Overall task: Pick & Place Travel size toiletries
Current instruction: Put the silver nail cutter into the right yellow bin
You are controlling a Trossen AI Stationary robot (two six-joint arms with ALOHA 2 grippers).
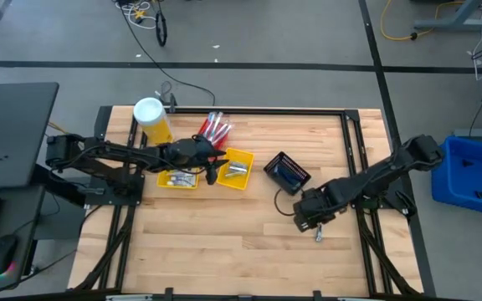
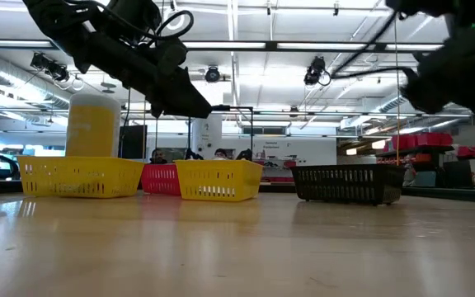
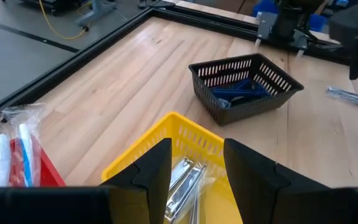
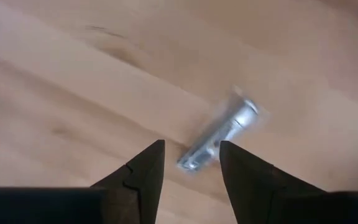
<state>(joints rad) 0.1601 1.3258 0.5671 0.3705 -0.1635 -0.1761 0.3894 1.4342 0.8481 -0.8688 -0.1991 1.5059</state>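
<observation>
Bare pale butcher-block table fills the foreground of the low view, with the baskets in a row farther back. At the far left stands a tall yellow canister with a white lid. Next comes a small yellow mesh bin holding silvery wrapped items, and behind it a red mesh bin with wrapped toothbrushes. The left gripper hovers above a second yellow mesh bin, where silvery wrapped items lie; its jaws are spread and hold nothing. Farther right sits a black mesh basket with blue items inside.

Right of that, the right gripper hangs low over a small silvery wrapped toiletry lying loose on the bare wood, well apart from every bin. Its jaws are parted, empty, one on each side of the item's near end.

The step in hand looks like the pick of this loose piece. Its long axis runs diagonally across the wood grain and at a slant to the line between the fingers. To do it well, I would turn the wrist until the fingers close square across the narrow width, centre over the middle instead of the end, then descend until the tips almost brush the wood before closing, since the wrapper looks slick and could squirt out.
</observation>
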